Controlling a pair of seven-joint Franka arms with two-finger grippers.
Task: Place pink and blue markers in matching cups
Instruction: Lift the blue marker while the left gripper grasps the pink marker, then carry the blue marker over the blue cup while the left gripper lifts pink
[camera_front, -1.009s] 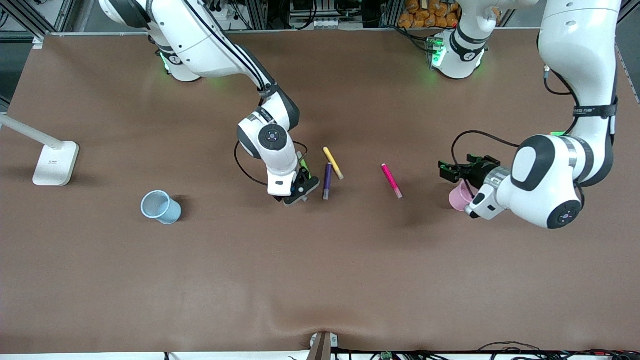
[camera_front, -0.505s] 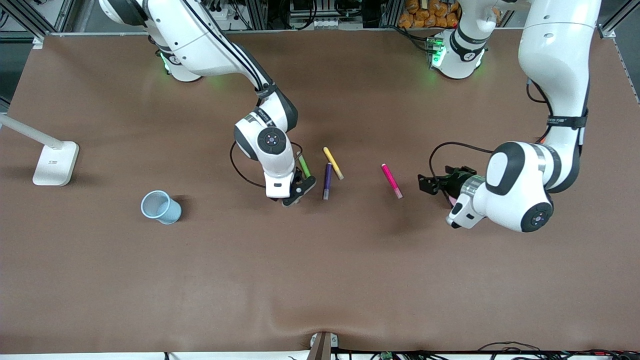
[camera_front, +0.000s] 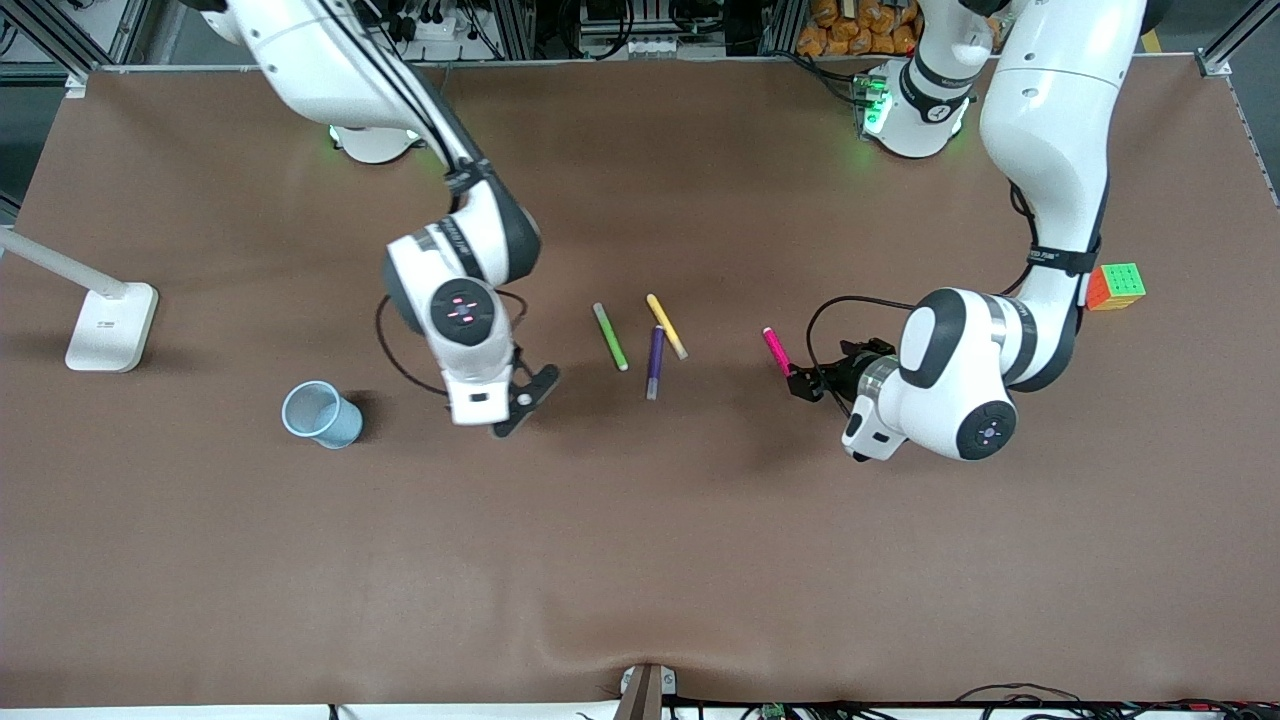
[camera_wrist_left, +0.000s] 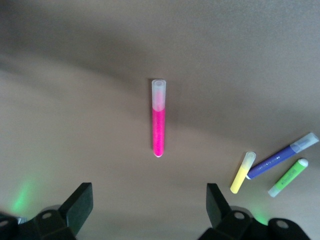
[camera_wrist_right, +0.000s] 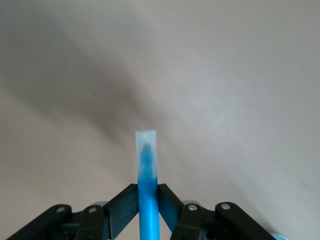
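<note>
The right gripper (camera_wrist_right: 148, 207) squeezes the blue marker (camera_wrist_right: 148, 192) above the tabletop (camera_front: 640, 550). The left gripper (camera_wrist_left: 150, 207) hangs wide open over the pink marker (camera_wrist_left: 158, 120).

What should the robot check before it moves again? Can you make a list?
1. Blue marker clamped in the right gripper: ok.
2. Blue cup standing upright with its mouth free: ok.
3. Left gripper open, ready for a grab: ok.
4. Pink marker lying alone on the table, lined up between the open fingers: ok.
5. Pink cup in sight for the drop: not ok; no view shows it.
6. Green marker, purple marker and yellow marker lying apart from the pink one: ok.
</note>
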